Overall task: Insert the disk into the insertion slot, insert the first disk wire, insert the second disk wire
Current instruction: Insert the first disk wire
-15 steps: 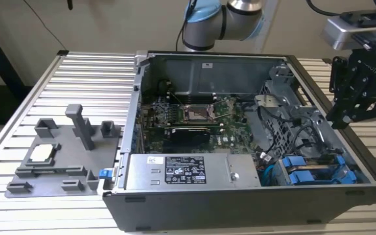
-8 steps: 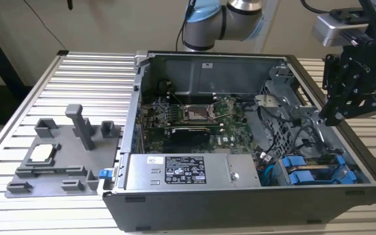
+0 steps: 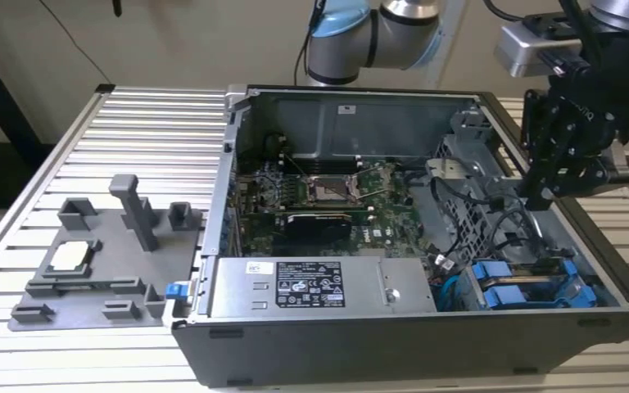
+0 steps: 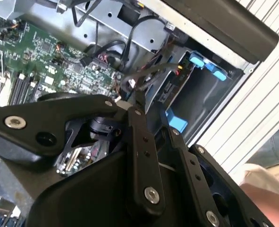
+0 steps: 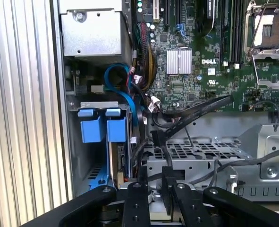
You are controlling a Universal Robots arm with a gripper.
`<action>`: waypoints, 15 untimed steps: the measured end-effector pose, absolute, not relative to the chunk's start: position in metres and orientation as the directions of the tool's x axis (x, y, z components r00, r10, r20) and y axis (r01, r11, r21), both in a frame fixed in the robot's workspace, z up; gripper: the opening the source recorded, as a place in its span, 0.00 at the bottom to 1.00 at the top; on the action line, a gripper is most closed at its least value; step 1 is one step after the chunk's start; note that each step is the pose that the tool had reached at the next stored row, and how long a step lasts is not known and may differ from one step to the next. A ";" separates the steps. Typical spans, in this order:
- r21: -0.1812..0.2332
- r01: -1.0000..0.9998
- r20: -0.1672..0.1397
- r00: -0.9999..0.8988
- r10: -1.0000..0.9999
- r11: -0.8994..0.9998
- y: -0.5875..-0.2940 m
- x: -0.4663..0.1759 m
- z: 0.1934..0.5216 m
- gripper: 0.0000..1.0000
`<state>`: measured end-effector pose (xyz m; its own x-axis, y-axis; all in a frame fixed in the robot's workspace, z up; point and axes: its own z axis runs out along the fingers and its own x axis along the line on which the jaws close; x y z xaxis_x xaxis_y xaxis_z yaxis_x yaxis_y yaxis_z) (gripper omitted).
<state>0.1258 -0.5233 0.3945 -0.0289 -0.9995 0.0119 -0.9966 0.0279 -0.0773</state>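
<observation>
I see an open computer case (image 3: 402, 344) lying on a ribbed metal table (image 3: 151, 123). Inside it, a green circuit board (image 3: 326, 184) lies just beside a grey box (image 3: 314, 286) with a sticker. On the exterior view's left, a grey plate (image 3: 96, 262) with upright blocks rests on the table. In the first wrist view, black cables (image 5: 196, 111) cross the board's edge.

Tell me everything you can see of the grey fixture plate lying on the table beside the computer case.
The grey fixture plate lies flat on the slatted metal table, at the exterior view's left of the open computer case, close beside it; contact cannot be judged. It looks like matt plastic, one grey throughout. Blocks and posts rise from it, the tallest post near its middle. A pale square part sits in a shallow recess.
</observation>
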 end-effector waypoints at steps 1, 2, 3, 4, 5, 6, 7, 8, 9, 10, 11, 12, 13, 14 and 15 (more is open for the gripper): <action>-0.078 -0.997 0.012 -0.029 -1.000 0.028 -0.523 0.124 0.395 0.27; -0.080 -0.996 0.012 -0.028 -1.000 0.027 -0.523 0.123 0.396 0.27; -0.082 -0.996 0.012 -0.028 -1.000 0.027 -0.523 0.121 0.397 0.27; -0.084 -0.996 0.012 -0.028 -1.000 0.027 -0.523 0.120 0.398 0.27; -0.086 -0.996 0.012 -0.028 -1.000 0.027 -0.523 0.119 0.399 0.27; -0.087 -0.996 0.012 -0.028 -1.000 0.027 -0.523 0.118 0.399 0.27; -0.089 -0.996 0.011 -0.028 -1.000 0.027 -0.523 0.116 0.399 0.27; -0.091 -0.995 0.011 -0.028 -1.000 0.027 -0.523 0.113 0.400 0.27; -0.094 -0.995 0.011 -0.028 -1.000 0.027 -0.523 0.109 0.400 0.27; -0.096 -0.995 0.011 -0.028 -1.000 0.027 -0.523 0.106 0.400 0.27; -0.098 -0.995 0.011 -0.028 -1.000 0.027 -0.523 0.103 0.400 0.27; -0.099 -0.995 0.012 -0.028 -1.000 0.027 -0.523 0.101 0.400 0.27; -0.099 -0.995 0.012 -0.027 -1.000 0.026 -0.523 0.099 0.400 0.27; -0.100 -0.995 0.014 -0.024 -1.000 0.023 -0.523 0.098 0.399 0.27; -0.100 -0.995 0.016 -0.021 -1.000 0.020 -0.522 0.097 0.399 0.27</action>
<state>0.0975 -0.5222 0.3990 -0.0213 -0.9996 0.0165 -0.9948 0.0195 -0.1001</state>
